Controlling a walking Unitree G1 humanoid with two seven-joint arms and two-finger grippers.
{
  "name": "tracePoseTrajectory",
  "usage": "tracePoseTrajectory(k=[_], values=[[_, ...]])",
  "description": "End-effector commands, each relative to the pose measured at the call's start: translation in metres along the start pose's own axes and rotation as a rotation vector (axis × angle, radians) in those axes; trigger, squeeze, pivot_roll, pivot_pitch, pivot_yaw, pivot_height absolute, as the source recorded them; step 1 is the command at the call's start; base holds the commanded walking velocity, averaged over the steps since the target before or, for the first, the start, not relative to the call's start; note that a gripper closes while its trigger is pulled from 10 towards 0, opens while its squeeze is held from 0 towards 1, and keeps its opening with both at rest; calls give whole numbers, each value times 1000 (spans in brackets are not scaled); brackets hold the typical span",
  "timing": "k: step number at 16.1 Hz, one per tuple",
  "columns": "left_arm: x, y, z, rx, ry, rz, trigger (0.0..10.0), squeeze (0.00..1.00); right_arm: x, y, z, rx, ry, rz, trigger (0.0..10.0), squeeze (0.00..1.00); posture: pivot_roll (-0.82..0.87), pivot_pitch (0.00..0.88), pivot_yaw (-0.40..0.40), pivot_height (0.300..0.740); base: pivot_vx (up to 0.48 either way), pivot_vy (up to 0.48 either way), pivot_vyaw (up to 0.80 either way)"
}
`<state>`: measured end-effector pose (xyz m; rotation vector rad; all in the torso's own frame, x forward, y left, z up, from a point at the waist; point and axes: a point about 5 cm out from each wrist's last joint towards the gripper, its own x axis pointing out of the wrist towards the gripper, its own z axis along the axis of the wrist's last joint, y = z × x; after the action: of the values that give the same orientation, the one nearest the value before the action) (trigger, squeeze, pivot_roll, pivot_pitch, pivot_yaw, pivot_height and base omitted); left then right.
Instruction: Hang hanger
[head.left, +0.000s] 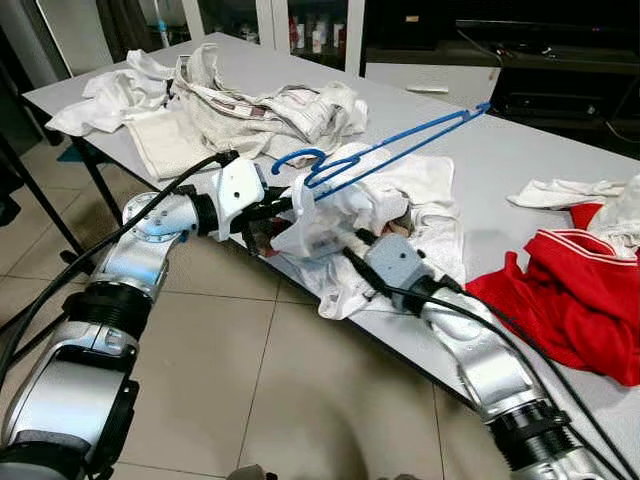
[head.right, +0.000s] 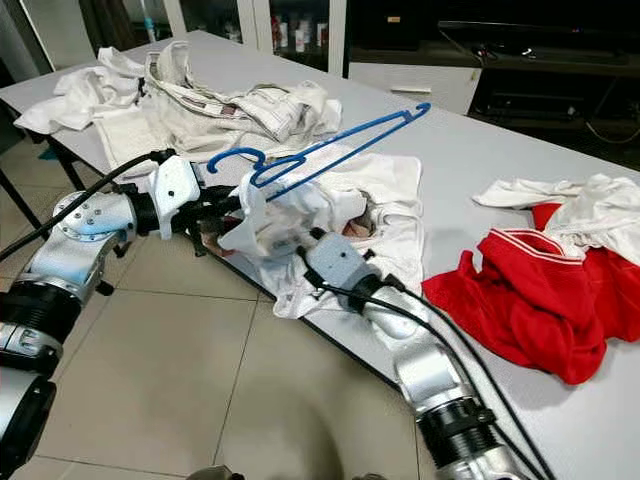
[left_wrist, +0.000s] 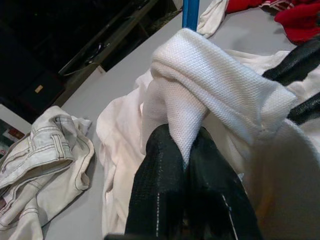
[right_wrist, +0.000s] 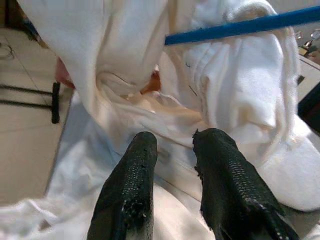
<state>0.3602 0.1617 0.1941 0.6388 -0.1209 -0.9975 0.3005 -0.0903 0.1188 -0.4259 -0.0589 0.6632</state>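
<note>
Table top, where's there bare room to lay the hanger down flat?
On the grey table, the widest bare strip lies beyond the blue hanger, between the white shirt and the red garment, running to the far edge. The near edge is crowded: both grippers sit in the shirt there.

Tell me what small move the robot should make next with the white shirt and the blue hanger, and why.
Probably close the right gripper on the white shirt. Its fingers are open against the cloth, while the left gripper already pinches a fold by the blue hanger, which is partly inside the shirt.
</note>
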Motion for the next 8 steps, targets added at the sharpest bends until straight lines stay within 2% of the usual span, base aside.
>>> tracePoseTrajectory(k=[1, 8], values=[[-1, 6, 8, 30, -17, 9, 0, 0, 12, -2, 18, 46, -52, -5, 10000, 0, 22, 0, 58, 723, 0, 0, 0], [-2, 6, 7, 33, -15, 10, 0, 0, 21, 4, 22, 86, -53, 11, 10000, 0, 27, 0, 54, 723, 0, 0, 0]])
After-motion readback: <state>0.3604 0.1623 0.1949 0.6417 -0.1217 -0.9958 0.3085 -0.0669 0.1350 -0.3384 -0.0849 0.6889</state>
